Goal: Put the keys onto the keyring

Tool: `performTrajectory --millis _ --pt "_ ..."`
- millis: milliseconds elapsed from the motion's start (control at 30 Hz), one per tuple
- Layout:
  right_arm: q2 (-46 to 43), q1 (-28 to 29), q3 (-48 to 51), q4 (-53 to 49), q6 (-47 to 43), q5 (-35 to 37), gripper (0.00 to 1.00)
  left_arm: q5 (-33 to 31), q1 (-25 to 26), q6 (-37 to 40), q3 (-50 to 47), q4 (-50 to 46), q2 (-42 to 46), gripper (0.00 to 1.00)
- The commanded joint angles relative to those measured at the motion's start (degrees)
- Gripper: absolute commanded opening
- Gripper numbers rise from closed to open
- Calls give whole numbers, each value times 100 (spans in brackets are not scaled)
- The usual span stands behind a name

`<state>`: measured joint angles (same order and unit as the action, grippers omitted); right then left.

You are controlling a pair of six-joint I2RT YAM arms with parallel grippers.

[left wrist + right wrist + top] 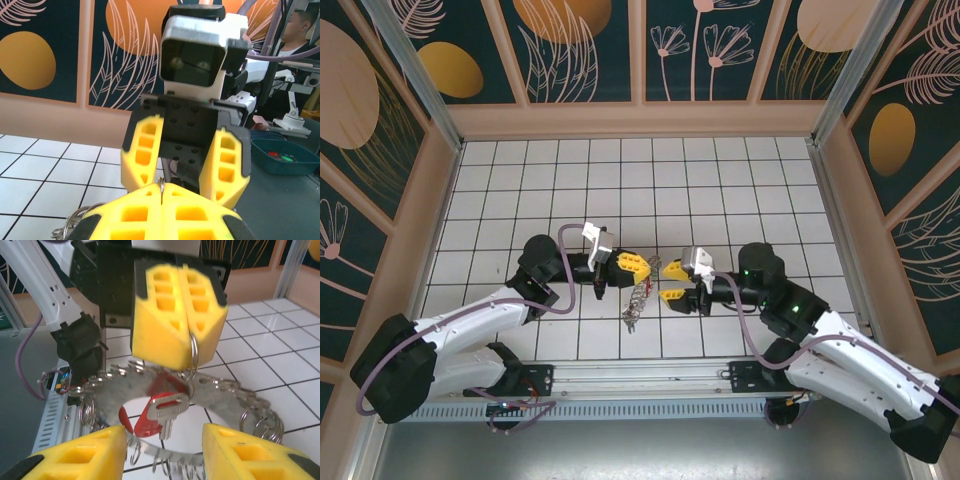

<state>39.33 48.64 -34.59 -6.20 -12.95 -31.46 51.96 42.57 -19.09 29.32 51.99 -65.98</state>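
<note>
The left gripper [187,340] is clamped tight on a small loop [194,352] of the keyring [235,390], which hangs between the two grippers. The right gripper [165,447] stands half open, empty — a red key [162,412] dangles before it, seemingly threaded. Next — probably closing the right gripper on the same keyring.

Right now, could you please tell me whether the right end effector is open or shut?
Open: the right end effector has its yellow fingers standing apart, with the red-headed key visible between them, ungripped.
</note>
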Motion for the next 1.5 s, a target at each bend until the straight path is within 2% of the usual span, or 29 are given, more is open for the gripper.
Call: performTrajectory --millis 0,167,333,500,633,700,733,833,900,1167,1467 --pt "16 62 175 368 127 54 45 -40 32 56 206 215 19 0" --pt "105 271 565 1273 472 482 46 -81 29 -37 171 268 1 0" --pt "12 662 875 1774 475 1641 49 -98 28 -135 113 407 -37 0" --pt "192 790 849 2004 447 1772 48 -88 30 -157 135 439 -89 0" --pt "267 899 863 2140 349 1946 37 -79 25 -202 135 519 -148 0" --pt "303 910 862 2148 338 1976 25 -59 25 -226 127 567 -163 0" --pt "312 925 852 2111 313 1969 17 -59 24 -230 130 566 -170 0" --pt "274 928 827 1943 288 1999 4 -55 28 -133 135 443 -114 0" --pt "198 928 792 1757 264 2062 1 -78 24 -2 174 233 -59 0" --pt "-319 933 391 680 7 2143 0 -160 29 583 267 -705 54 0" --pt "-57 920 -553 -529 -587 2090 0 242 28 1388 453 -1688 15 0"
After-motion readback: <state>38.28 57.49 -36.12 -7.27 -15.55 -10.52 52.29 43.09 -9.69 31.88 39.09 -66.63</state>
